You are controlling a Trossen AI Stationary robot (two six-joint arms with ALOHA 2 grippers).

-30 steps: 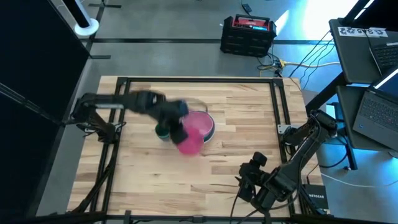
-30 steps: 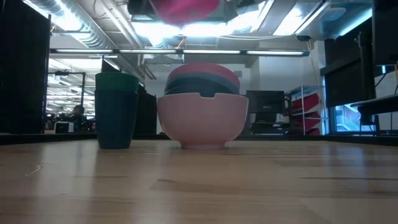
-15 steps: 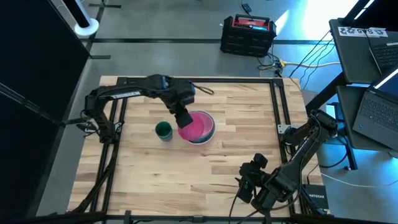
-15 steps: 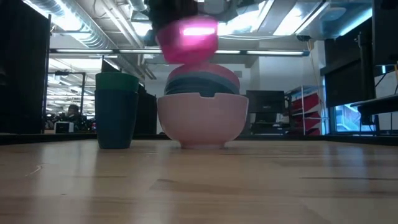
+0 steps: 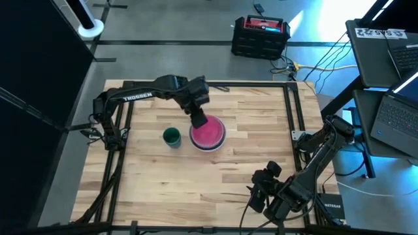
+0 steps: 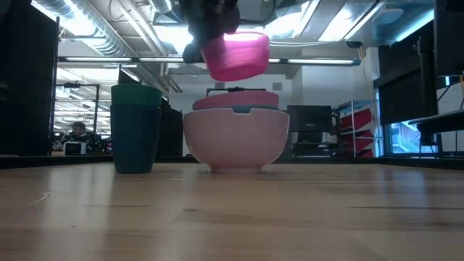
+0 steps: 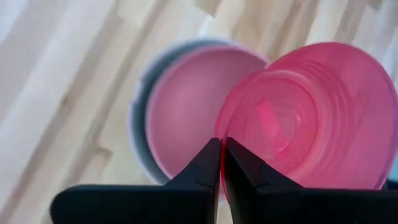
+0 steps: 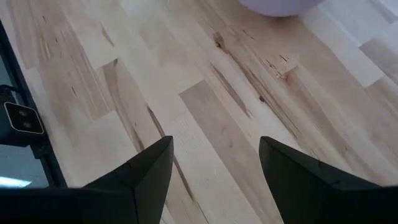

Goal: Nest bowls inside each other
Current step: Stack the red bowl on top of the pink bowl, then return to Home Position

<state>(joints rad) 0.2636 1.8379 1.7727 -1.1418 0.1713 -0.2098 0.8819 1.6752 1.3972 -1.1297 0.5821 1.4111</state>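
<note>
While my left end effector (image 7: pixel 221 163) is pinched tight on the rim of the magenta bowl (image 6: pixel 235 54), hanging tilted above the nested stack (image 6: pixel 236 138) mid-counter, I worry a tilted release would wedge it crooked or tip the stack toward the green cup (image 5: pixel 172 136) beside it. Right end effector (image 8: pixel 214 171) waits partly open, empty, near the counter's corner.

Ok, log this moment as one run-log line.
left gripper: jaws shut on magenta bowl, tilted, above stack | stack of bowls: on table beside green cup | right gripper: open, waiting, near edge
</note>
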